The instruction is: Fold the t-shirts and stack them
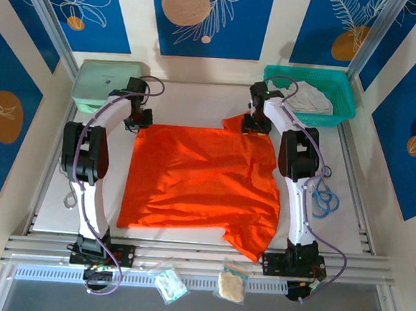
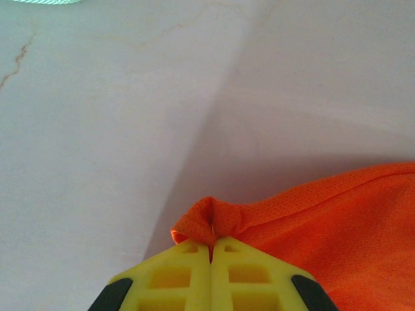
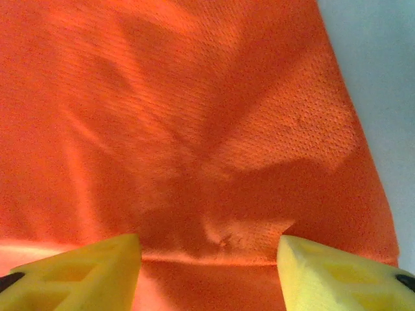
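A bright orange t-shirt point(image 1: 199, 176) lies spread across the white table point(image 1: 191, 96), one sleeve trailing over the near edge. My left gripper point(image 1: 137, 121) sits at the shirt's far left corner. The left wrist view shows that gripper point(image 2: 211, 246) shut, its yellow fingers pinching a small bunched fold of the orange cloth point(image 2: 324, 220). My right gripper point(image 1: 256, 125) hovers at the far right sleeve. In the right wrist view it point(image 3: 209, 259) stands open over a hem of the orange cloth point(image 3: 194, 116), holding nothing. A white t-shirt point(image 1: 315, 99) lies in the teal basket point(image 1: 341, 117).
A mint-green hard case point(image 1: 102, 82) stands at the far left corner, just behind the left gripper. A blue cable coil point(image 1: 325, 201) lies on the right of the table. Two small plastic bags point(image 1: 171, 282) point(image 1: 232, 283) rest on the front rail.
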